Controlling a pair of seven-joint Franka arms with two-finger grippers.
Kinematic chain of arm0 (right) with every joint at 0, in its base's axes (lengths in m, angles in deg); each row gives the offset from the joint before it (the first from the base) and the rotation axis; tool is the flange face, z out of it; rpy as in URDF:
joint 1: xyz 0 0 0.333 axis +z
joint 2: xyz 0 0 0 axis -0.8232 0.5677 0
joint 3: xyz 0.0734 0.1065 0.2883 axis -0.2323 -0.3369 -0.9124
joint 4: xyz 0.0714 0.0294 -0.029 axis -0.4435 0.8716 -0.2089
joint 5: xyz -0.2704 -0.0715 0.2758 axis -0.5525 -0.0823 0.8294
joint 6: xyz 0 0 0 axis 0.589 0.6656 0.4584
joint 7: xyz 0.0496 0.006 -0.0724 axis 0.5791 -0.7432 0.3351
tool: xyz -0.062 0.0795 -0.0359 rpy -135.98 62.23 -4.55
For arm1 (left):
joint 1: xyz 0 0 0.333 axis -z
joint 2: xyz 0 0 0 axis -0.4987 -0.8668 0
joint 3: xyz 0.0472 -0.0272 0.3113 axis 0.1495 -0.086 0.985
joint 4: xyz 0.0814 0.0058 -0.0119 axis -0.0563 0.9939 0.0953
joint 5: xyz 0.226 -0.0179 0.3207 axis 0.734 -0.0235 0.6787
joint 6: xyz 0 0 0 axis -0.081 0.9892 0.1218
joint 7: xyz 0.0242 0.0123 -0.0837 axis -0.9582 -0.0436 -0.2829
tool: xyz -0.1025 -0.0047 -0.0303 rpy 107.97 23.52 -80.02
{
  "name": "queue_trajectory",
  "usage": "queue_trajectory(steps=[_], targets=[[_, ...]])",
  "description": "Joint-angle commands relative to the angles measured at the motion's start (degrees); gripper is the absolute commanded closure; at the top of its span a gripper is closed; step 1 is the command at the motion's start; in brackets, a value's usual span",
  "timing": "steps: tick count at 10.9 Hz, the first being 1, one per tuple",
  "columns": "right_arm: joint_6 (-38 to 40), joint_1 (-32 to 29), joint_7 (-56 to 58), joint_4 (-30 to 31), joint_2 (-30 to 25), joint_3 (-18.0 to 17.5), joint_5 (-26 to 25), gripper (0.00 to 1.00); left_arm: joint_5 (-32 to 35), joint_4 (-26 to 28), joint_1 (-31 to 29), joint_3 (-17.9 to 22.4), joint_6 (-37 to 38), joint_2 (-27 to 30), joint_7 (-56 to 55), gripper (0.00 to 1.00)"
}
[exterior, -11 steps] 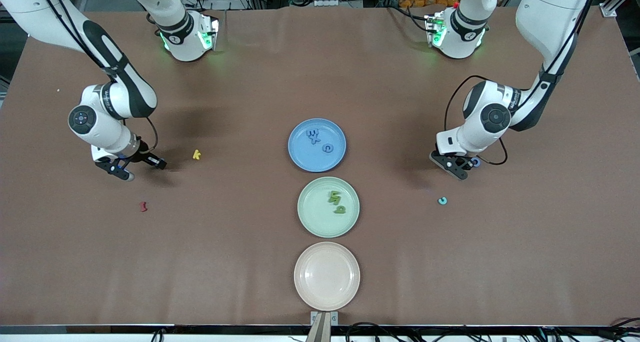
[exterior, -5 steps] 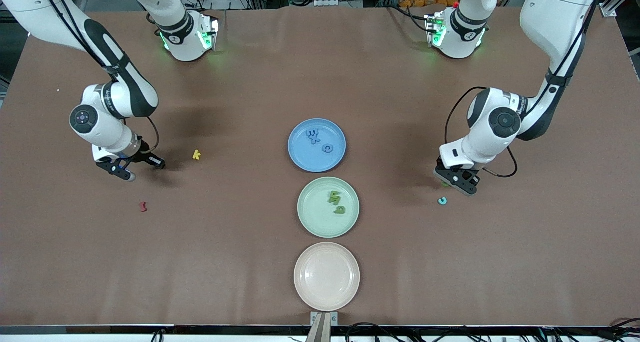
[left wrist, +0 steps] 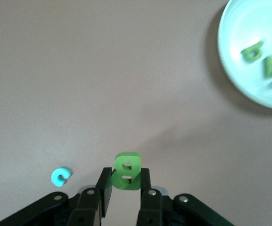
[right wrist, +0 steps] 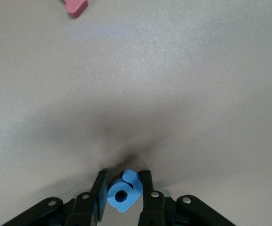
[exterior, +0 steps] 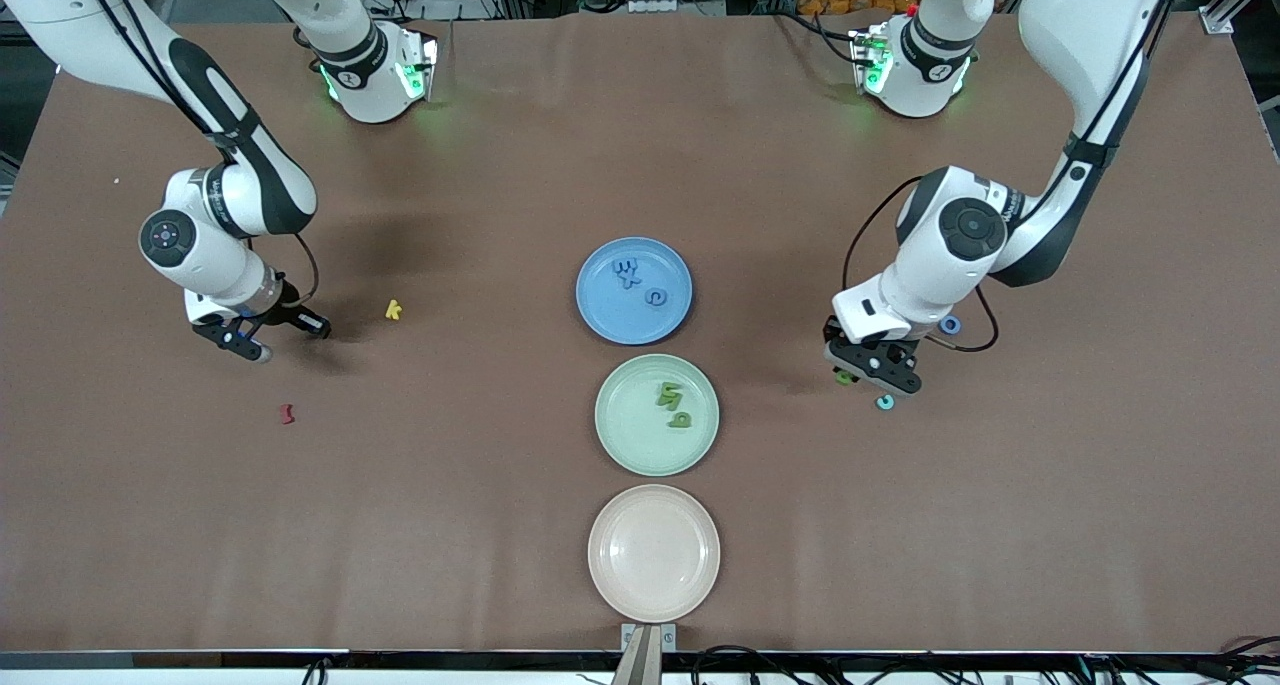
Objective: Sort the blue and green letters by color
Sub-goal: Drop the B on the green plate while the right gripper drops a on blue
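Observation:
My left gripper (exterior: 866,369) (left wrist: 126,182) is shut on a green letter B (left wrist: 127,170) (exterior: 846,377). It hangs over the table between the green plate (exterior: 620,435) (left wrist: 249,92) and a teal letter c (exterior: 885,402) (left wrist: 60,176). Two green letters (exterior: 672,405) lie in the green plate. The blue plate (exterior: 600,310) holds blue letters (exterior: 628,271). A blue ring-shaped letter (exterior: 950,324) lies on the table under the left arm. My right gripper (exterior: 250,337) (right wrist: 124,189) is low at the table toward the right arm's end, shut on a blue letter (right wrist: 124,190).
A yellow letter k (exterior: 393,310) lies beside the right gripper, toward the plates. A dark red letter (exterior: 287,413) (right wrist: 75,5) lies nearer the front camera than that gripper. A pale pink plate (exterior: 654,552) stands nearest the front camera, in line with the other two.
The left arm has carried the green B away from the blue ring letter, toward the green plate. The right gripper has closed on the blue letter and has barely moved.

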Motion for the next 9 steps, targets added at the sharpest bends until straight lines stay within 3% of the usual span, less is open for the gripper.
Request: queue_trajectory(steps=[1,3,5,7,9], targets=[[5.46,2.06,-0.96,0.69,-5.28,-0.37,-0.63,0.81,-1.19,-6.86,1.38,-3.57,2.89,-1.56,-11.39,1.0],[5.57,4.87,-2.98,0.6,-5.73,-0.64,1.3,0.81,-1.19,-12.22,5.76,-3.57,2.88,-5.34,-16.77,1.0],[5.57,9.42,-6.66,-0.1,-6.78,-2.3,6.47,0.81,-0.76,-16.7,8.15,-3.48,2.88,-9.47,-21.7,1.0],[5.83,18.28,-11.49,-1.59,-8.45,-2.31,14.63,0.81,-0.58,-19.8,11.22,-3.14,2.62,-13.26,-23.02,1.0],[6.09,25.94,-17.81,-3.61,-8.19,-2.31,17.74,0.81,-0.4,-20.5,11.58,-2.69,2.62,-13.88,-23.12,1.0]])
